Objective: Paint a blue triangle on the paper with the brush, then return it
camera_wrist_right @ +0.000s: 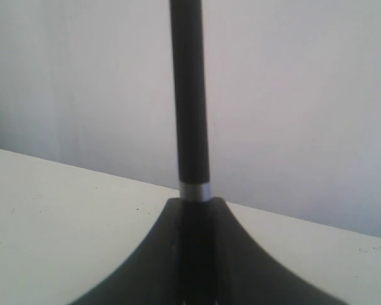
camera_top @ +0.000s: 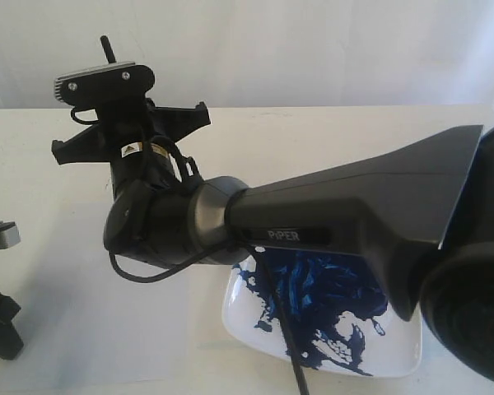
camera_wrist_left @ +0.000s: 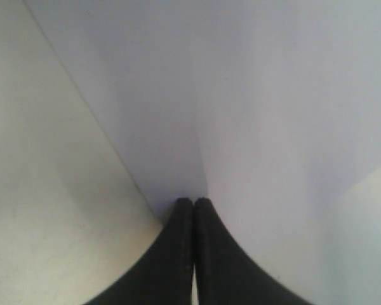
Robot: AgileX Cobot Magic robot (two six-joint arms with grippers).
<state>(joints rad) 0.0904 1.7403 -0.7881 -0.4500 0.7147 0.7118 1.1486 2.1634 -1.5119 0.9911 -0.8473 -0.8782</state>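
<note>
Black and slim, the brush is held in the right gripper, whose two dark fingers are closed narrowly on it. The silver ferrule sits right at the fingertips, and the handle runs out from them toward a pale wall. The bristles are hidden between the fingers.

In the exterior view this gripper is raised at about 11 o'clock and points about level. Only the blunt end of the handle pokes out above the wrist camera mount. The right arm, dark grey and marked PIPER, stretches from 3 o'clock across the middle of the picture and covers much of the white table.

At about 5 o'clock, partly under that arm, lies a glossy white square plate. It is smeared with a large mass of dark-blue paint broken by white gaps.

The left gripper shows at the 8 o'clock edge of the exterior view, low by the table. In its wrist view the two black fingers are pressed together with no gap. Their tips are down at the paper, just inside one edge of the sheet. The paper is plain pale grey-white and lies flat on the table.
</note>
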